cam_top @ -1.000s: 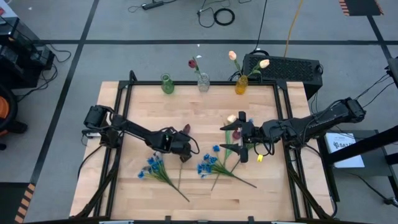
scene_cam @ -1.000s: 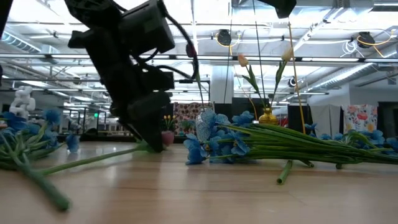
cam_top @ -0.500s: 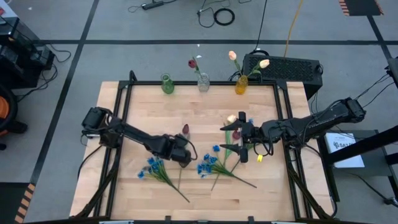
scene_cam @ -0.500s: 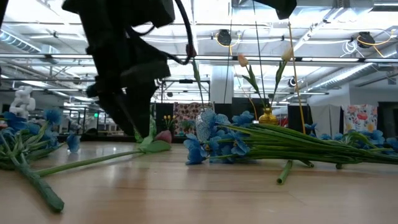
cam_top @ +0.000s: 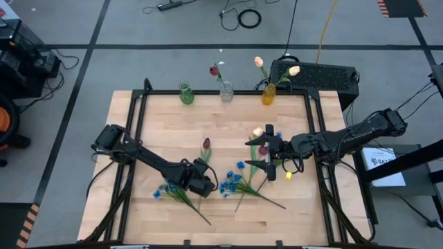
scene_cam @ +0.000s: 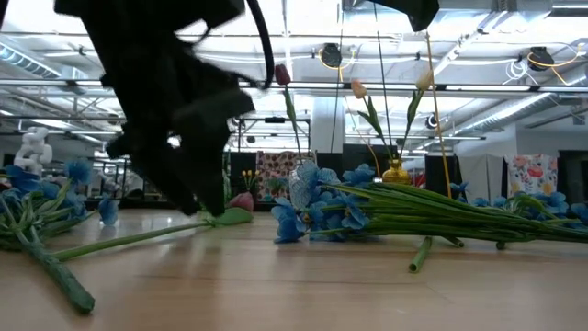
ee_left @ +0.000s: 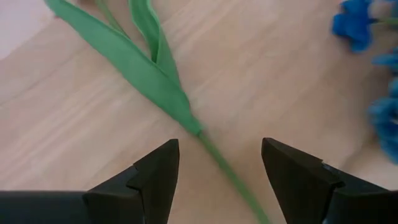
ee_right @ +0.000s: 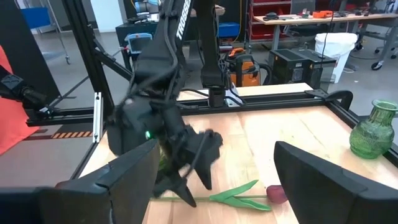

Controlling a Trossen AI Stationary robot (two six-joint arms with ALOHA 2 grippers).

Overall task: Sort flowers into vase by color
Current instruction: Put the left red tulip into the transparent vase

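Two open fingers of the left gripper [ee_left: 217, 171] straddle the red tulip [cam_top: 205, 144] stem, crossing its long axis.

High view sat overhead, looking straight down, far enough to frame the whole table [cam_top: 221, 117] plus surrounding floor. Low view sat at tabletop height, facing level across the wood into the room, very near the blue flowers [scene_cam: 317, 211]. Left wrist view looked steeply down, close on a green stem [ee_left: 221, 165]. Right wrist view faced across the table at the other arm. Low and right wrist views shared the dark red tulip [ee_right: 275, 194].
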